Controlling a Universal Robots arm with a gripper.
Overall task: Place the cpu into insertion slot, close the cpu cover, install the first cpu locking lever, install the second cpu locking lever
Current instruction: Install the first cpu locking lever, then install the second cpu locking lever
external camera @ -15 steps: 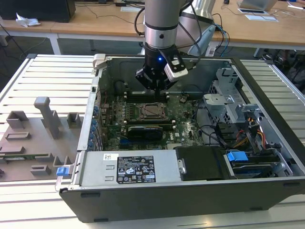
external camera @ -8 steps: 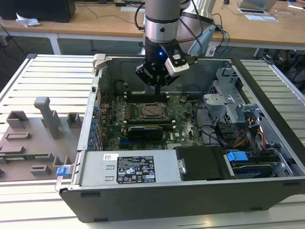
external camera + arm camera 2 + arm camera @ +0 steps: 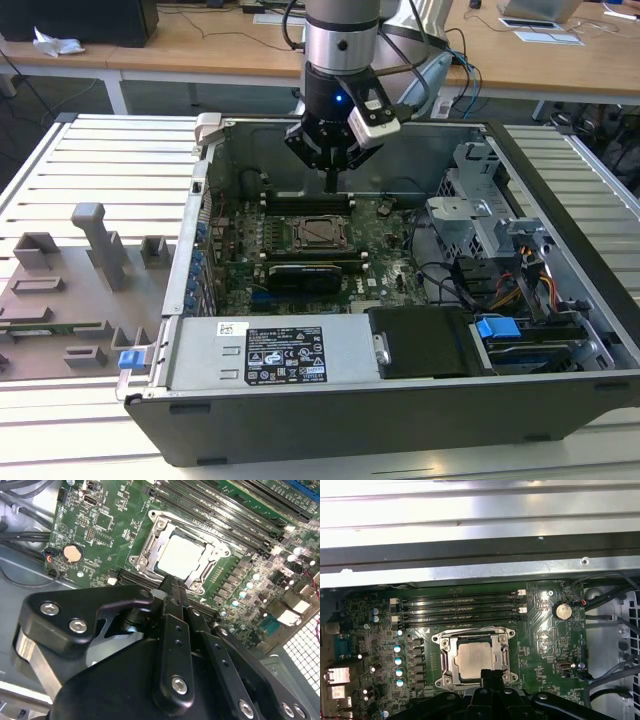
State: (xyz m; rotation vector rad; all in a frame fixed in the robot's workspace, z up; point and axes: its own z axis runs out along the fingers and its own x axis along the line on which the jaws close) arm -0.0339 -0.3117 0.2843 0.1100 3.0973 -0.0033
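- I see my tool at upper centre of the exterior view, fingers pressed together, gripping nothing.
- The cpu sits seated under the cpu cover.

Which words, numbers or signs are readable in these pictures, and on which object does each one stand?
White label on the grey metal box, exterior view: print too small to read.
Motherboard markings, first wrist view: too blurred to read.
Cpu top: no legible text.
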